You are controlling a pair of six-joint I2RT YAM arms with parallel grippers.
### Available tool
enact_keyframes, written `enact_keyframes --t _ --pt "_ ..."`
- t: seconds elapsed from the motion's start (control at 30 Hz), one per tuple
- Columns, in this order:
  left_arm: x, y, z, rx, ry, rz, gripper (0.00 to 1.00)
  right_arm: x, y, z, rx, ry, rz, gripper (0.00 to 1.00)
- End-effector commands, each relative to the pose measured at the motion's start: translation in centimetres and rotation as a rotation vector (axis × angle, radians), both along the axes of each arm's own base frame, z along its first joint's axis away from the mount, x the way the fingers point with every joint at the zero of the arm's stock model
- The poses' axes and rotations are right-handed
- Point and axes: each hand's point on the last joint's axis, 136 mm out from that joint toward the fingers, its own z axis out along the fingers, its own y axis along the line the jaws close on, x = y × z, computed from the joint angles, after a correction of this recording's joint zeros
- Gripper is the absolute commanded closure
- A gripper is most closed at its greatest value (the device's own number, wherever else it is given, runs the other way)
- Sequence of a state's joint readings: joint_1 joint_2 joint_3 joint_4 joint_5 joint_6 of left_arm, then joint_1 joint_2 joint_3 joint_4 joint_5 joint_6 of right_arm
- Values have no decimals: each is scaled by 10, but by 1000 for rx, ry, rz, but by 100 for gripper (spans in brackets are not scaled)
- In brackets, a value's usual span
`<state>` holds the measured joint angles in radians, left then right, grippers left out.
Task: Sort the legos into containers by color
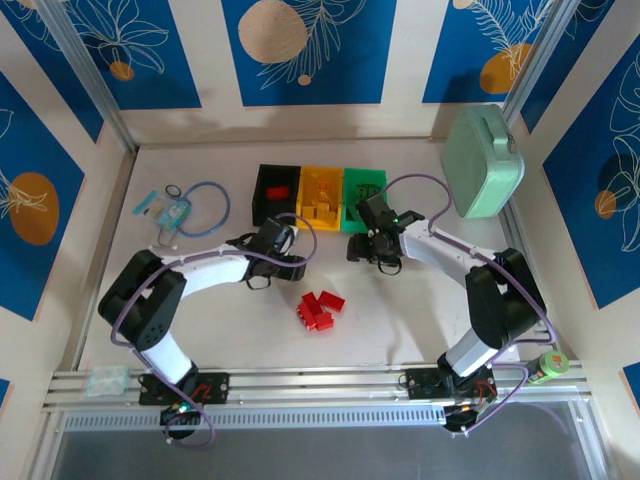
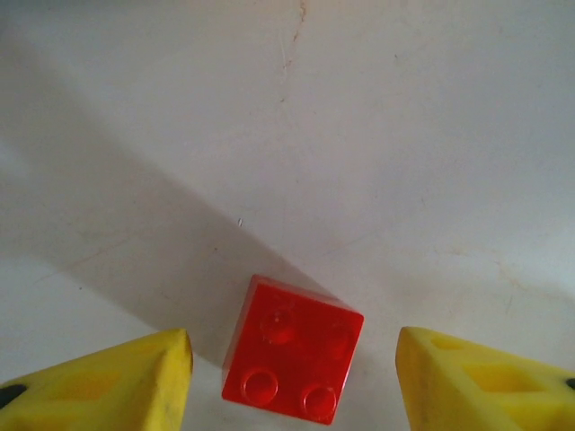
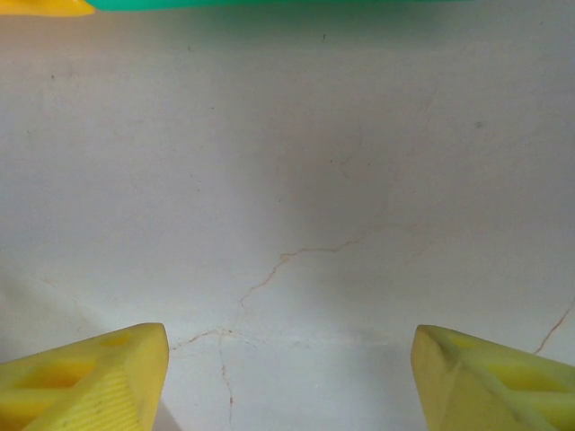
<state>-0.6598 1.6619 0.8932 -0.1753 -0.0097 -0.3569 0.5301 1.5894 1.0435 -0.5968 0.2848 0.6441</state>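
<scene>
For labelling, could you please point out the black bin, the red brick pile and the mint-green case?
black bin (image 1: 261, 200), top external view, left wall
red brick pile (image 1: 318, 308), top external view, pile's middle
mint-green case (image 1: 482, 162), top external view, middle of its face

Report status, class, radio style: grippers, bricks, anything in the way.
Left gripper open, red brick loose between fingers. Right gripper open, empty, near green bin. Red brick pile unsorted on table. Blue cable loop off to the left.
</scene>
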Motion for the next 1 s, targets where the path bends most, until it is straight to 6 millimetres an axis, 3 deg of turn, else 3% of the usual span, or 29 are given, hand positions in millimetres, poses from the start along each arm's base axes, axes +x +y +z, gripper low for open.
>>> enact_keyframes --t 0.0,0.27,0.4,0.6,0.73,0.83,0.97 --pt "1 0 -7 45 7 -15 42 -4 1 3 40 -3 -21 28" --pt "-2 4 -10 72 12 -10 62 -9 -4 -6 44 10 -32 28" --pt "8 12 8 96 -44 24 66 -12 -4 -6 57 10 -35 28" --pt "52 37 50 -3 -110 156 68 -28 15 -12 86 25 -1 29" --pt "85 42 80 -23 -171 187 68 -40 25 -22 67 53 17 29" --pt "109 38 88 -26 -178 188 68 -47 30 -25 59 56 30 29" --pt "139 33 85 4 -186 185 68 -53 33 -21 48 50 50 29"
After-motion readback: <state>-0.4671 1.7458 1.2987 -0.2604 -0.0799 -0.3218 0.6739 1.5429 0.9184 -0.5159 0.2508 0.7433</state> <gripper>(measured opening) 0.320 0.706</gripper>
